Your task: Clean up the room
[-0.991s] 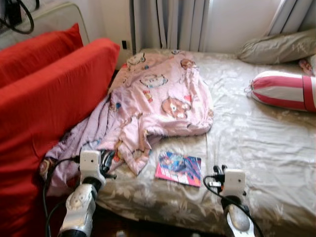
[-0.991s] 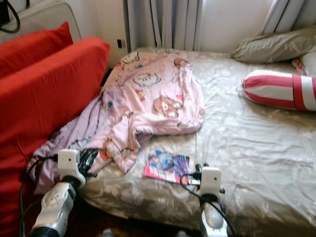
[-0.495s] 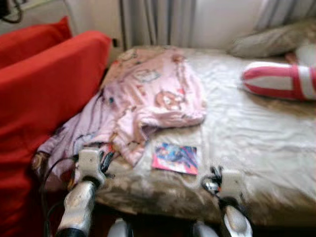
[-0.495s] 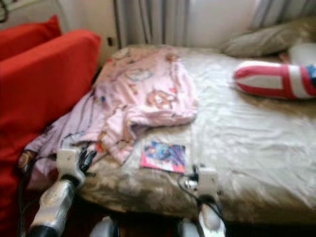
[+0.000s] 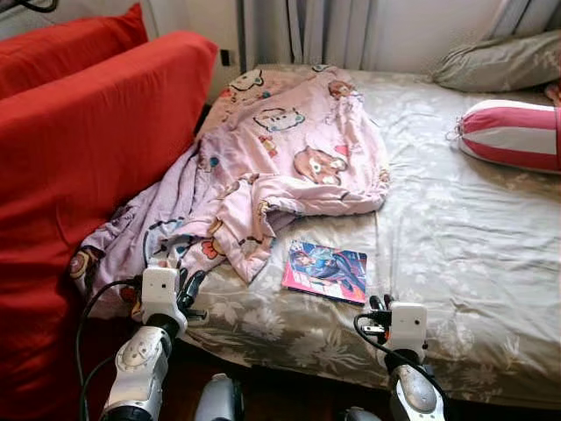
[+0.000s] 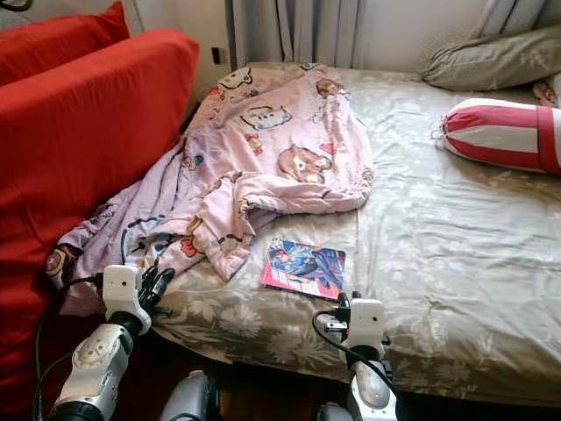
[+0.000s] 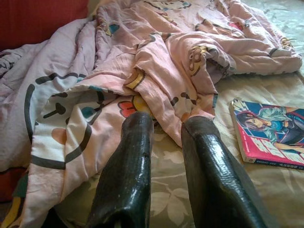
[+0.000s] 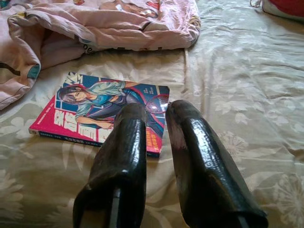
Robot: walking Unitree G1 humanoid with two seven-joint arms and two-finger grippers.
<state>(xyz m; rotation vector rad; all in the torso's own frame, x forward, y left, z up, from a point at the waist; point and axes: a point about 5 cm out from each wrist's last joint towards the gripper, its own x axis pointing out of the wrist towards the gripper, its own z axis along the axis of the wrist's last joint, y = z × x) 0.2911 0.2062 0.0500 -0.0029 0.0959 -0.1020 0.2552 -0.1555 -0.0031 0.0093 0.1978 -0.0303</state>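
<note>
Left gripper (image 7: 166, 126): lower left of the head views, at the near edge of the bed. Fingers (image 7: 128, 166) parted by a narrow gap, nothing between them. Tips lie just at the near fold of the blanket; whether they touch the cloth cannot be told.

Right gripper (image 8: 149, 111): lower centre-right of the head views, at the near edge of the bed. Fingers (image 8: 190, 142) set narrowly apart, holding nothing. In the right wrist view the tips overlap the near corner of the book; contact cannot be told.

Book (image 5: 325, 271): thin, pink-edged cover with a comic-style figure. Lies flat on the bed sheet, lower centre of the head views, just beside the near hem of the blanket and between the two grippers.

Blanket (image 5: 280, 158): pink, printed with cartoon animals. Lies crumpled across the left half of the bed, from the upper centre down to the lower left, its edge hanging over the bed's side against the sofa.

Bed (image 5: 456, 254): covered by a beige sheet with a pale floral pattern, wrinkled. Takes up the centre and right of the head views.

Bolster (image 5: 513, 133): red and white stripes, lying on the bed at the upper right edge of the frame.

Pillow (image 5: 495, 63): beige, at the head of the bed, upper right, beyond the bolster.

Sofa (image 5: 88, 158): red, along the left of the frame, close beside the bed.

Curtain (image 5: 302, 31): grey, hanging at the top centre behind the bed.
</note>
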